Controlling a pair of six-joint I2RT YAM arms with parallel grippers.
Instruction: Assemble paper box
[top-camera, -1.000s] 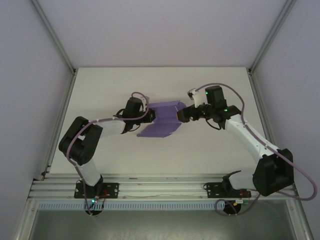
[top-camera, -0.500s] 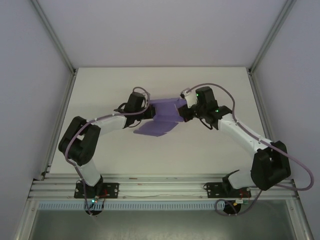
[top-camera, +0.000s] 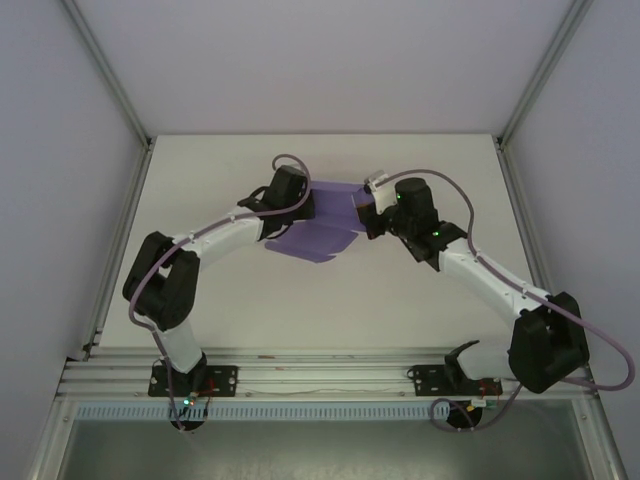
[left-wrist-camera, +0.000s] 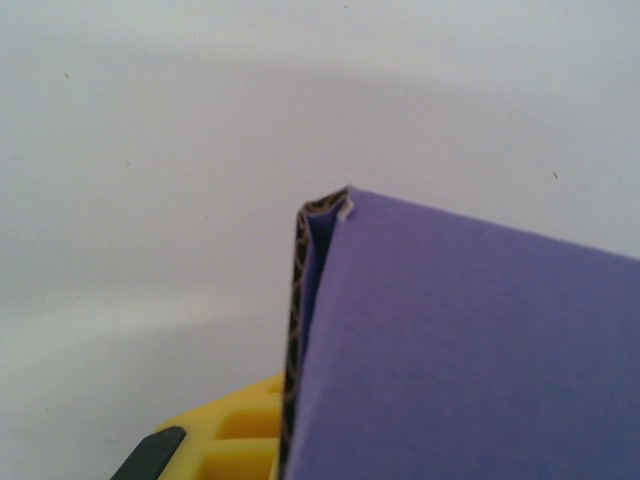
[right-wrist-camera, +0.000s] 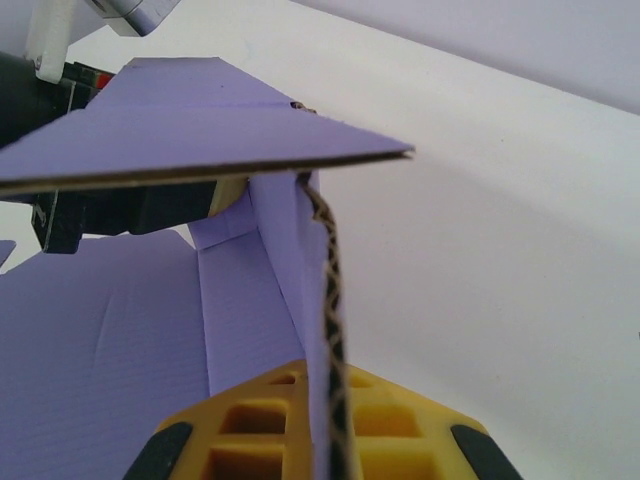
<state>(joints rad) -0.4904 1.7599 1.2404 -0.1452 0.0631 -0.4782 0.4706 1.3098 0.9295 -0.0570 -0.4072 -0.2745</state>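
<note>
Purple corrugated paper, a die-cut sheet partly folded into the paper box (top-camera: 322, 235), is held between the two arms over the far half of the white table (top-camera: 200, 300). At its left end sits the left gripper (top-camera: 303, 210). In the left wrist view one yellow finger pad (left-wrist-camera: 235, 435) lies flush against a doubled-over edge, so the jaws read as pressed together on that fold, though the opposite pad is hidden behind the sheet. The sheet's long axis runs left to right, from one gripper straight to the other, and a broad loose panel slopes down toward the near edge. At the right end, the right gripper (top-camera: 368, 222) pinches an upright wall of the sheet. In the right wrist view the yellow pads (right-wrist-camera: 250, 440) sit on either side of the paper's edge, with a flap jutting out above them. Each arm is at its own end, so neither is nearer. Any fold probably means one end anchoring while the other works.
</note>
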